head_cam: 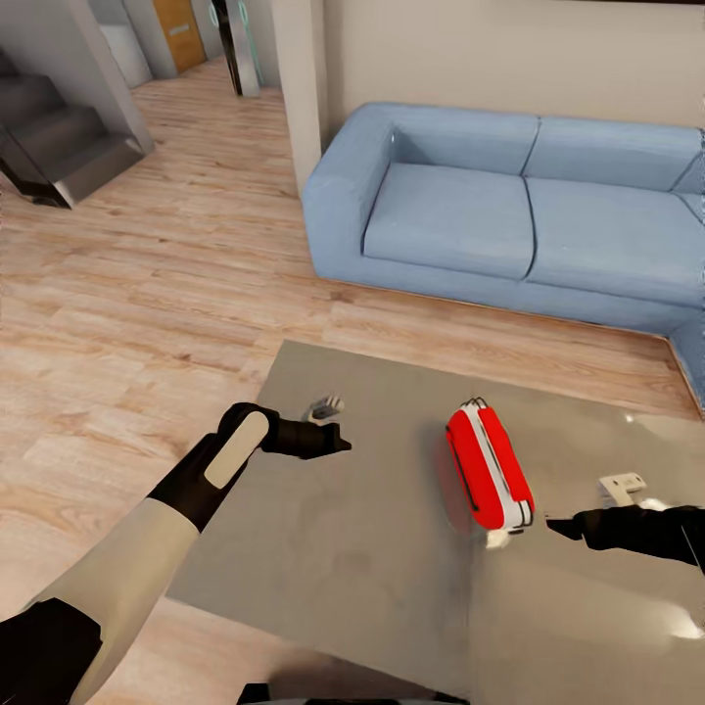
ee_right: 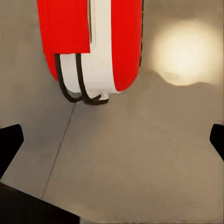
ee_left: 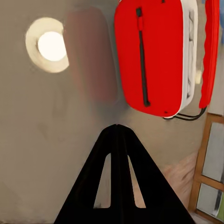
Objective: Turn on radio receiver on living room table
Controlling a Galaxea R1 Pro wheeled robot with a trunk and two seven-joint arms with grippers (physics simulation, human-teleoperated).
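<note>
The red radio receiver (head_cam: 488, 472) lies on the glossy grey table (head_cam: 323, 568), its white end and black strap toward the near side. In the left wrist view the radio receiver (ee_left: 154, 56) shows its red side with a black strap. My left gripper (head_cam: 340, 441) hovers over the table to the radio's left, apart from it; the left gripper (ee_left: 116, 129) is shut with nothing in it. My right gripper (head_cam: 556, 527) sits just right of the radio's near end. In the right wrist view the right gripper (ee_right: 114, 140) is open wide, facing the radio receiver (ee_right: 91, 46).
A blue sectional sofa (head_cam: 509, 211) stands beyond the table's far edge. Light wood floor (head_cam: 147, 294) spreads to the left, with grey stairs (head_cam: 59, 147) at the far left. A beige wall column (head_cam: 304, 78) rises by the sofa's left arm.
</note>
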